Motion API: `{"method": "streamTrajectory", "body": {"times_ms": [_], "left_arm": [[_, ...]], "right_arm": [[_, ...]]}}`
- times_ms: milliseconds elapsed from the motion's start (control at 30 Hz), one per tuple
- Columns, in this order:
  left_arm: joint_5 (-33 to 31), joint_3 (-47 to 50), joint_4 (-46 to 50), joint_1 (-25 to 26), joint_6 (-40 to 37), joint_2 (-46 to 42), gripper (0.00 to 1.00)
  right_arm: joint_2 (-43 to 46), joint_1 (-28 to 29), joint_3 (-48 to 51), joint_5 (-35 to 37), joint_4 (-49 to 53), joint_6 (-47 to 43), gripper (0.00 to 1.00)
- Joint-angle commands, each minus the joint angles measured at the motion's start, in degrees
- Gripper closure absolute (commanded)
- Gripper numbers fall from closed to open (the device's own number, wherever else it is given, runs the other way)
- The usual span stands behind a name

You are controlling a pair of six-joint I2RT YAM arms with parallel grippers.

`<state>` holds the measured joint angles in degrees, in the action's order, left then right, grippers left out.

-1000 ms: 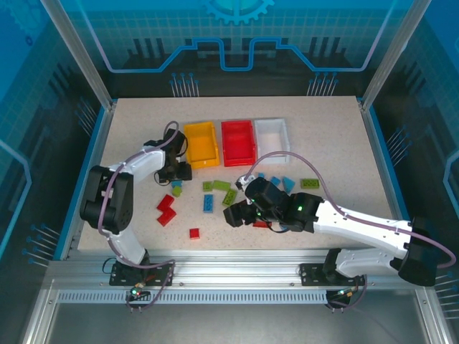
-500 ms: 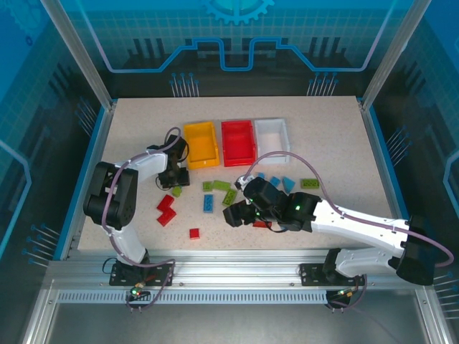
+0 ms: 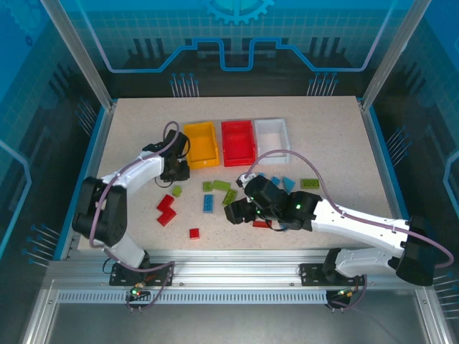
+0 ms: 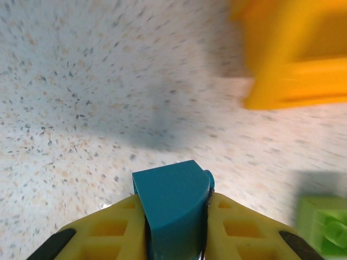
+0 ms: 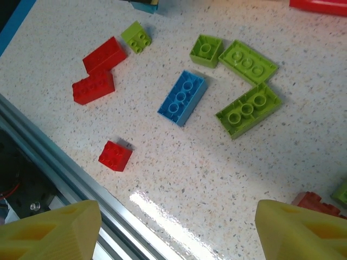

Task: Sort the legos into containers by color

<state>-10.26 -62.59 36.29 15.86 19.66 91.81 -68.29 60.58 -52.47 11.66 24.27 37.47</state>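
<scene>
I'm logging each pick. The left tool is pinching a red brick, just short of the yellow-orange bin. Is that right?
Not quite: the brick is blue, not red. The left wrist view shows the left tool pinching a blue brick, just short of the yellow-orange bin.

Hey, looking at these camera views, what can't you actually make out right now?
Left wrist view: yellow-orange bin blurred and cut off by the frame edge; inside unseen.
Left wrist view: green lego blurred, cut by the right edge; shape unclear.
Left wrist view: blue lego, lower part hidden in the left claw.
Top view: red lego mostly hidden under the right arm.
</scene>
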Motion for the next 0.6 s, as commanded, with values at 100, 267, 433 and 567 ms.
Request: {"method": "streamTrajectory", "body": {"times_ms": [100,267,433,567], "left_arm": [[0.9,-11.3,3.4,5.0,3.0,-2.2,0.77],[-0.4,-20.8,3.4,5.0,2.3,6.8,0.77],[-0.6,-30.5,4.0,3.0,2.0,17.0,0.77],[0.0,-35.7,6.1,1.2,2.2,23.6,0.76]], "right_arm": [[5.9,-2.9,1.7,10.3,-10.7,-2.6,0.23],[5.3,-6.7,1.6,11.9,-16.1,-4.3,0.23],[5.1,-8.4,0.4,11.5,-13.8,-4.2,0.23],[4.5,-9.0,0.6,11.5,-7.1,-1.9,0.24]]}}
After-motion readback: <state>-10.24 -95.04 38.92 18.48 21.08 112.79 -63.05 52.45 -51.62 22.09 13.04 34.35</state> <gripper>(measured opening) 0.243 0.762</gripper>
